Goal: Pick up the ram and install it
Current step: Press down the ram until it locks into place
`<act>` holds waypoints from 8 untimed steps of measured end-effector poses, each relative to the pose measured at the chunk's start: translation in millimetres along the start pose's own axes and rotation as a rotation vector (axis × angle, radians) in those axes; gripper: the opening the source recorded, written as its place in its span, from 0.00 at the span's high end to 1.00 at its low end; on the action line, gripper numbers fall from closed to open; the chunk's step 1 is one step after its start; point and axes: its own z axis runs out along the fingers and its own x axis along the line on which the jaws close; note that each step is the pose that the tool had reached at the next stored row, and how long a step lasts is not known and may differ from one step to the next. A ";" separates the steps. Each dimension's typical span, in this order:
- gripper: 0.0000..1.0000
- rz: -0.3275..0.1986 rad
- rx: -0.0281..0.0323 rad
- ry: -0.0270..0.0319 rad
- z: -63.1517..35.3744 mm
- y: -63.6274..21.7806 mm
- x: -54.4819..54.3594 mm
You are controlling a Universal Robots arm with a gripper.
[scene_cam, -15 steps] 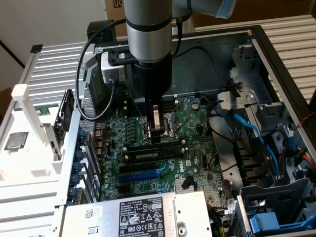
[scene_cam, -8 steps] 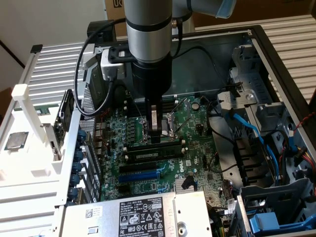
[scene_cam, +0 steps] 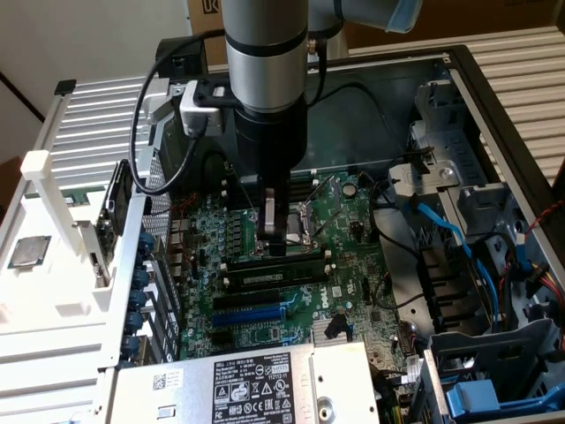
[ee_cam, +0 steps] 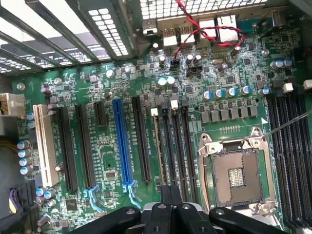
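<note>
We see the gripper down inside the open PC case, low over the motherboard. In the wrist view its fingers sit pressed together with nothing between them, so the pincer is closed and empty.

The ram is standing on edge in a memory slot, pale label facing the exterior camera. It's the slot closest to the expansion slots. From the wrist view we read it as the thin brownish edge in the first of four parallel memory slots, white end clip at its far end. We can't tell whether it's fully seated.

The fingertips are over the neighbouring memory slots, just beside the ram. We can't confirm contact with the stick.

- The blue expansion slot lies on the other side of the ram from the gripper, one black slot between them.
- The empty CPU socket sits next to the memory slots, metal frame around it.
- A second bank of black slots lies past the socket.
- The power supply with its label is at the near edge of the exterior view.
- The blue cables run over the drive bays on the exterior view's right.
</note>
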 end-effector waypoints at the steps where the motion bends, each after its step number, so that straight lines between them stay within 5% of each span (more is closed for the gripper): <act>1: 0.90 0.013 -0.0003 -0.0001 0.0 0.0 0.0; 8: 0.90 0.125 0.0027 -0.0030 0.0 0.0 0.0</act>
